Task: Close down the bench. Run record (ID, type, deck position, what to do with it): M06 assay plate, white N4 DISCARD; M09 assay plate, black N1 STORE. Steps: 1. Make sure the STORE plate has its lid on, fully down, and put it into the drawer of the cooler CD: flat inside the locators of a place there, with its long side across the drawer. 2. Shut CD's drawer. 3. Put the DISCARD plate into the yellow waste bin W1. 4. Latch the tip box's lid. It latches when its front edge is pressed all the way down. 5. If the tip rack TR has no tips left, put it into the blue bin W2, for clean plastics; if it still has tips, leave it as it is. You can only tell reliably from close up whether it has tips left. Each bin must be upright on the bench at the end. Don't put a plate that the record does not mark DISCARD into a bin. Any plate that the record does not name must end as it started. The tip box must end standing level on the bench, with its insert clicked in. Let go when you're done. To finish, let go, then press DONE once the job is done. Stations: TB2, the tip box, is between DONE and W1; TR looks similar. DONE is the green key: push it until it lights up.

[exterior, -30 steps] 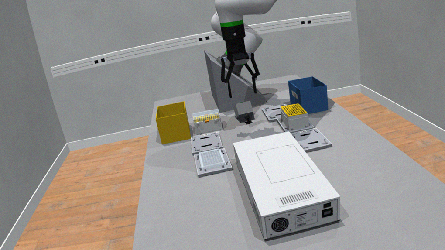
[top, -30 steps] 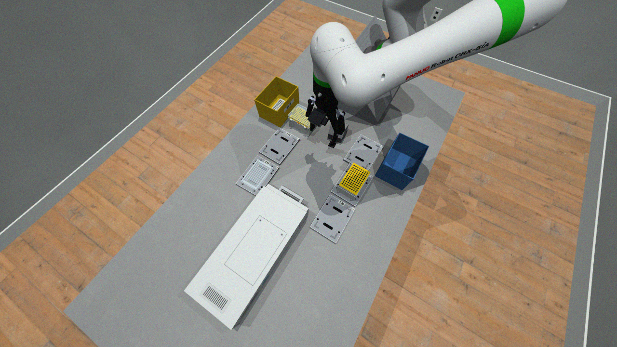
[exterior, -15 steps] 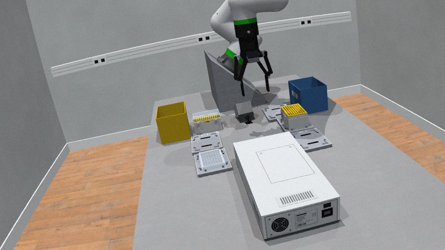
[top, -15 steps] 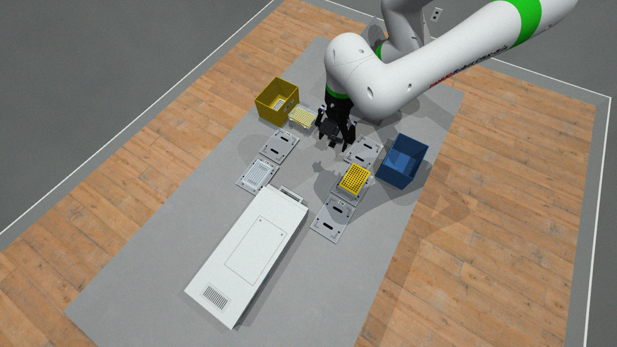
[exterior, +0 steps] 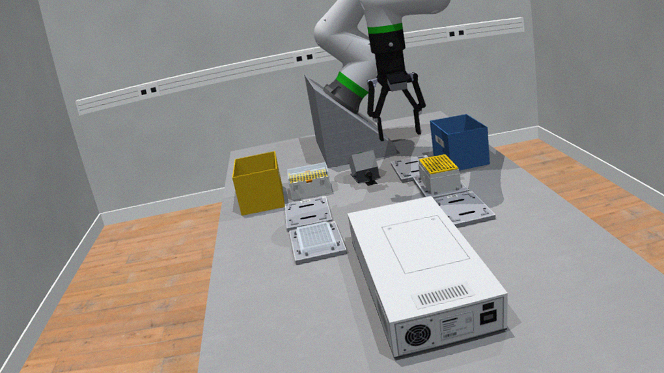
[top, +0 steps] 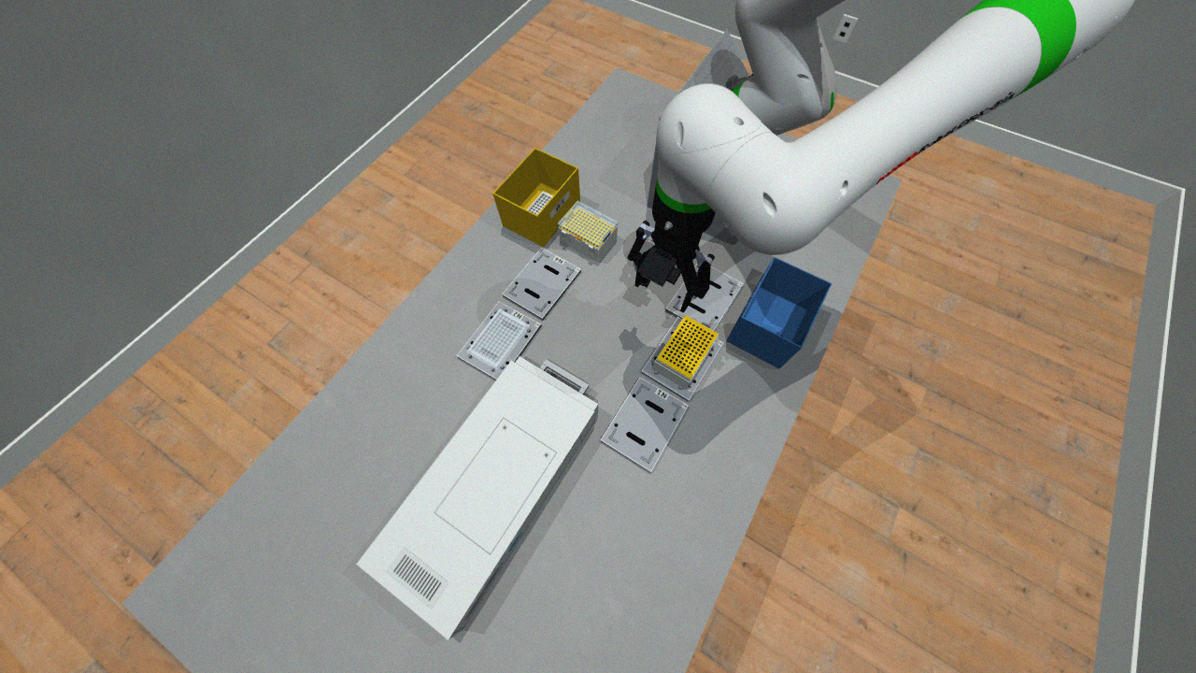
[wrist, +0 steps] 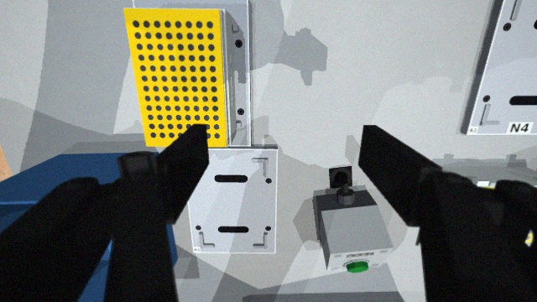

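The gripper hangs high over the back part of the gray counter, with its two black fingers spread apart and nothing between them; it is let go, not squeezing anything.

The tip rack with the yellow holed top stands toward the right edge of the counter; from the wrist view it shows just past the tip of one finger, off to that side and not under the middle of the gripper; its holes look dark, and I cannot tell if tips are in them.

The blue bin stands upright just beside the rack, nearer the right edge; the little gray box with the green key sits on the counter below the gap between the fingers.

The yellow bin stands near the back left corner with a white plate inside it; the tip box sits just beside that bin; the big white cooler lies toward the front edge.
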Action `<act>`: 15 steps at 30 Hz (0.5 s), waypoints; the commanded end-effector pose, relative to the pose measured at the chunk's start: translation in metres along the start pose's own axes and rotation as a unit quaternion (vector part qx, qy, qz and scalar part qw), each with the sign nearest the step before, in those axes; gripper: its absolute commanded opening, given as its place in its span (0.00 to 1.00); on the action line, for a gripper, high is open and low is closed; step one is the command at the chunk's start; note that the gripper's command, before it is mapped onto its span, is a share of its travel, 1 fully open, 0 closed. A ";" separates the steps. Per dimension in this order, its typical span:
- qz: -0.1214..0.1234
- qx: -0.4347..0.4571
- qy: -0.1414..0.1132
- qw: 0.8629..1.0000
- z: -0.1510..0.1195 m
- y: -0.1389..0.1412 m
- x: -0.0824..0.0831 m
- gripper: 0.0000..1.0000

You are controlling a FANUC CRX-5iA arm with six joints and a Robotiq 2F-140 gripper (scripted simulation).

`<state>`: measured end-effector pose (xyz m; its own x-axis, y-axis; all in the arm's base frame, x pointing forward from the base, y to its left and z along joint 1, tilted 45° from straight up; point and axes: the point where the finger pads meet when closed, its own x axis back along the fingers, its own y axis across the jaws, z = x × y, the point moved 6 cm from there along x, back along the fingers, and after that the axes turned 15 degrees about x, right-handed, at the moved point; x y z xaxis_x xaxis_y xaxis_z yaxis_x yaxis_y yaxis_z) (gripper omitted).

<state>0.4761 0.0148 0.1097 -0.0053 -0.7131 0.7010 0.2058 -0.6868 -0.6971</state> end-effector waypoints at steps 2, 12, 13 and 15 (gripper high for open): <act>-0.001 0.000 0.000 1.000 0.009 -0.013 0.001 0.70; -0.001 0.000 0.000 1.000 0.028 -0.044 0.003 0.70; -0.001 0.000 0.000 1.000 0.030 -0.047 0.003 0.70; -0.001 0.000 0.000 1.000 0.034 -0.054 0.003 0.70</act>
<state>0.4938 0.0475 0.1461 -0.0053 -0.7131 0.7011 0.2058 -0.6869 -0.6970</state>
